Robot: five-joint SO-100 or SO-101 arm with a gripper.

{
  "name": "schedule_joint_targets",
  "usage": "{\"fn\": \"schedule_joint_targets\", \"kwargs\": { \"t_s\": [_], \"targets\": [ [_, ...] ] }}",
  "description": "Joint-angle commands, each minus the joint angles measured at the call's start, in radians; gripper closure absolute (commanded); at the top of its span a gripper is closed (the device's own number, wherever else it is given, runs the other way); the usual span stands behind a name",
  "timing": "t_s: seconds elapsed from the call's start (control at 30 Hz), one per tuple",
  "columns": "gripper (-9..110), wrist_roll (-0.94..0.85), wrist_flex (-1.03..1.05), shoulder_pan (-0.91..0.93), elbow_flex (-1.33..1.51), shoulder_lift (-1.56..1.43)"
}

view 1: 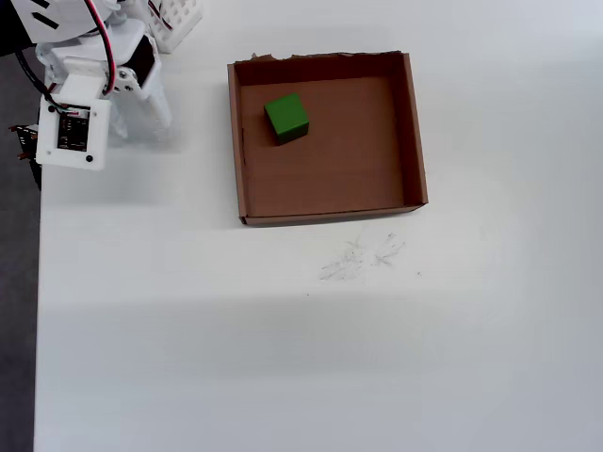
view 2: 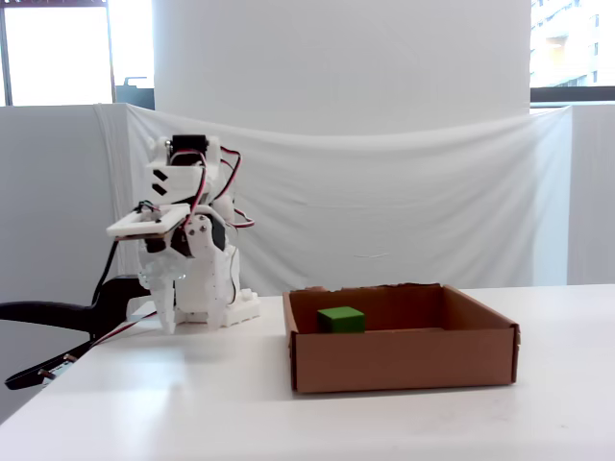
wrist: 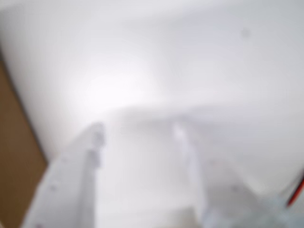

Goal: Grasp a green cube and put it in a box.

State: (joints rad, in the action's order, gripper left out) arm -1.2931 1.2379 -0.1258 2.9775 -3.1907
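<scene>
The green cube (view 1: 286, 118) lies inside the box (view 1: 415, 132), a shallow brown cardboard tray, near its far left corner in the overhead view. In the fixed view the cube (view 2: 341, 320) shows behind the box's front wall (view 2: 404, 360). My gripper (view 1: 138, 124) is folded back at the table's far left corner, well left of the box, pointing down at the bare table. The wrist view is blurred: the gripper (wrist: 137, 129) shows two white fingers with a gap and nothing between them. The cube is not in that view, but a strip of the box shows at its left edge.
A white slotted plastic piece forms the arm's base. The table's left edge (view 1: 38, 282) runs close to the arm. Faint pencil scribbles (view 1: 363, 256) mark the table in front of the box.
</scene>
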Motion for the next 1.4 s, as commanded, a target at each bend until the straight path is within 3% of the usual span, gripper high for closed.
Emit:
{"fn": "schedule_joint_targets", "kwargs": {
  "t_s": [0.0, 1.37],
  "targets": [
    [81, 0.005, 0.008, -0.012, -0.006, 0.008],
    [80, 0.074, 0.017, -0.012, -0.006, 0.008]
  ]
}}
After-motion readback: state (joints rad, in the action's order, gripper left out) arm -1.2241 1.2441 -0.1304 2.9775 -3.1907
